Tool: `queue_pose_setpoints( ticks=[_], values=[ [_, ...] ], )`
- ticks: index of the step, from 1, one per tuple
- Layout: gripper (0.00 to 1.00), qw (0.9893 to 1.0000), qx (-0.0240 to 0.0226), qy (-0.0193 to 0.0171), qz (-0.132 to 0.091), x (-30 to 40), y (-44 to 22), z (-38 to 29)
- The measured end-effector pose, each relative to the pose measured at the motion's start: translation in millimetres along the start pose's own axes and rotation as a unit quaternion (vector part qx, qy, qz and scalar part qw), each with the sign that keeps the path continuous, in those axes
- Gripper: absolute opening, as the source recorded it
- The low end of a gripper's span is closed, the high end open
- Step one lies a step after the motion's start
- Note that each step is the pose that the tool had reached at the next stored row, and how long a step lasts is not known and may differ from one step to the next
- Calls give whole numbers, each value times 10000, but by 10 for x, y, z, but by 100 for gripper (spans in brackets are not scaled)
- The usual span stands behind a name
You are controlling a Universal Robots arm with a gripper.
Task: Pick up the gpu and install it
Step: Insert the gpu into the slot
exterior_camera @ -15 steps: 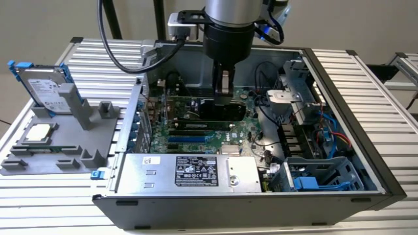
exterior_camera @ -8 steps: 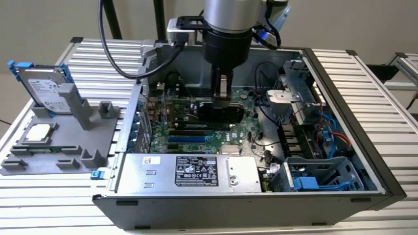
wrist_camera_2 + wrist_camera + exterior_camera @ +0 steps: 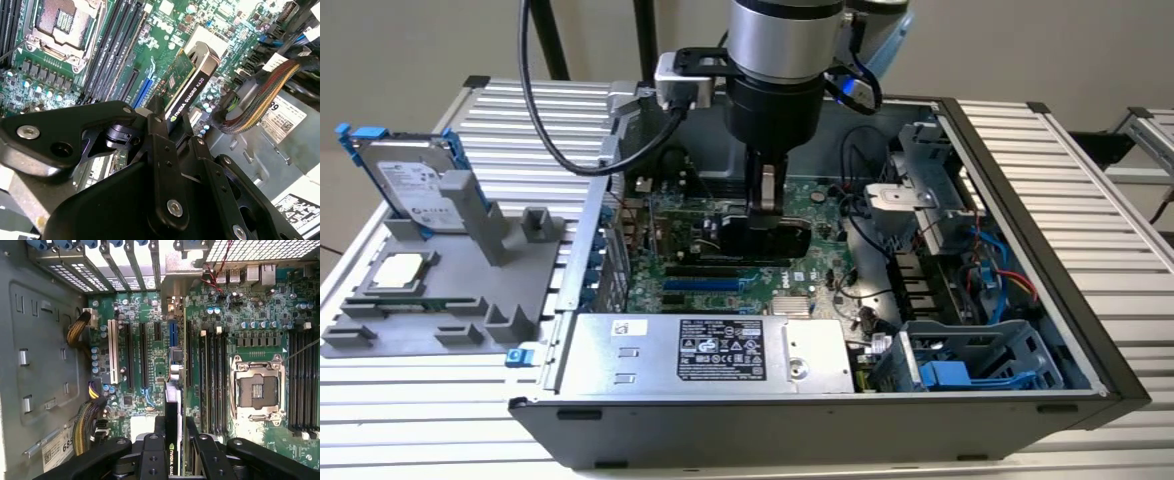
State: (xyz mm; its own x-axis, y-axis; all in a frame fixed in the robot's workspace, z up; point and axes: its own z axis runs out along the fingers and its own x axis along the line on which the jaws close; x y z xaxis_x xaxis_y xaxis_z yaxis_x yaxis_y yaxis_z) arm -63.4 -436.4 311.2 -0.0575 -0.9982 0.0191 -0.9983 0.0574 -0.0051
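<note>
Our arm (image 3: 781, 40) is a fat silver-grey cylinder that steps down into a black round wrist section. There's a little silver box (image 3: 683, 78) bolted on the side of it in a black bracket, and a thick black cable (image 3: 554, 120) loops down from above and plugs in next to it. We've also got a blue bit (image 3: 857, 88) peeking out on the other side.

The hand (image 3: 167, 125) is all matte black: chunky linkage plates with rounded corners, narrow fingers (image 3: 767, 190), and shiny silver screws (image 3: 28, 131) at the pivots. Both wrist views show the same black links and screw heads (image 3: 150, 437).
</note>
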Motion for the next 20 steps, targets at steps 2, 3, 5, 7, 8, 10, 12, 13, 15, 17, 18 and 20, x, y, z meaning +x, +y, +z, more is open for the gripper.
queue_pose_setpoints(
  ticks=[2,3,5,7,8,10,12,13,15,17,18,20],
  values=[
    [0,10000,-1,-2,-2,1,13,23],
    [0,10000,-1,-4,-3,1,20,35],
    [0,10000,-6,-4,-5,1,31,55],
    [0,10000,-13,-6,-7,1,40,73],
    [0,10000,-19,-6,-8,1,42,80],
    [0,10000,-31,-6,-9,1,50,95],
    [0,10000,-39,-8,-10,2,63,113],
    [0,10000,-44,-8,-10,2,70,121],
    [0,10000,-55,-7,-11,2,83,138],
    [0,10000,-65,-6,-11,3,97,155],
    [0,10000,-71,-6,-11,3,102,162],
    [0,10000,-83,-5,-12,3,114,177]
  ],
)
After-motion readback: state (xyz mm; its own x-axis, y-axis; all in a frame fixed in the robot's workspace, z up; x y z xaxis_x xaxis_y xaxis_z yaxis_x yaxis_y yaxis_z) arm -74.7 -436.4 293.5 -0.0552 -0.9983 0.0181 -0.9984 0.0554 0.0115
